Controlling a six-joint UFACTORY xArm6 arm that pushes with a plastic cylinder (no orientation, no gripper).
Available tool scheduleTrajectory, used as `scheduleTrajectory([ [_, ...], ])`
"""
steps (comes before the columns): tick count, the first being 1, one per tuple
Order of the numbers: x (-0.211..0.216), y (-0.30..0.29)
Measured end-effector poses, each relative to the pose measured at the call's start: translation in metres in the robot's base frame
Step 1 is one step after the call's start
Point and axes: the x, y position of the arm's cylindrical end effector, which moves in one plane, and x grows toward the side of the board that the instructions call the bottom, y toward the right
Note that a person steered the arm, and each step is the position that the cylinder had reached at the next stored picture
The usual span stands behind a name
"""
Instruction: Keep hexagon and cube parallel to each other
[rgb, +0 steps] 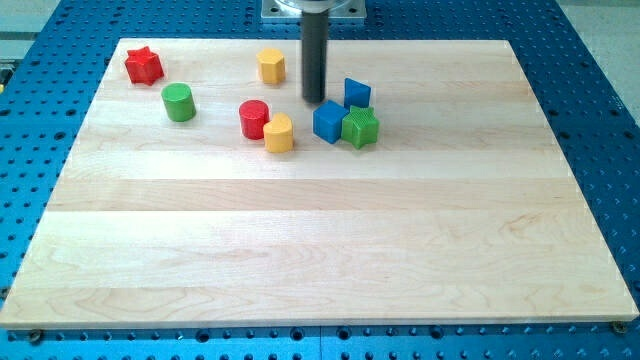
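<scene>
Near the view's top of the tabletop (300, 250), the yellow hexagon (271, 65) sits left of my tip (314, 101); the blue cube (328, 121) lies just below-right, touching a green star (360, 127). I have no fingers.

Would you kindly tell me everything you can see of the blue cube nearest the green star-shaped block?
The blue cube is a small, solid-looking block with a matte, plastic-like finish, resting flat on the pale wooden board, turned slightly askew. Its right side touches the green star-shaped block. A second blue block sits just behind. My tip stands close above-left, apart from it.
</scene>
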Motion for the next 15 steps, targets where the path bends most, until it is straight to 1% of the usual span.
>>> scheduleTrajectory([
  [1,-0.006,-0.002],
  [2,-0.01,0.008],
  [3,-0.018,-0.028],
  [4,-0.018,-0.079],
  [5,-0.054,-0.053],
  [6,-0.062,-0.04],
  [7,-0.073,-0.099],
  [8,-0.094,-0.035],
  [9,-0.101,-0.035],
  [10,-0.126,-0.005],
  [11,-0.087,0.004],
  [12,-0.073,-0.057],
  [13,-0.022,-0.049],
  [14,-0.033,0.037],
  [15,0.0,0.068],
])
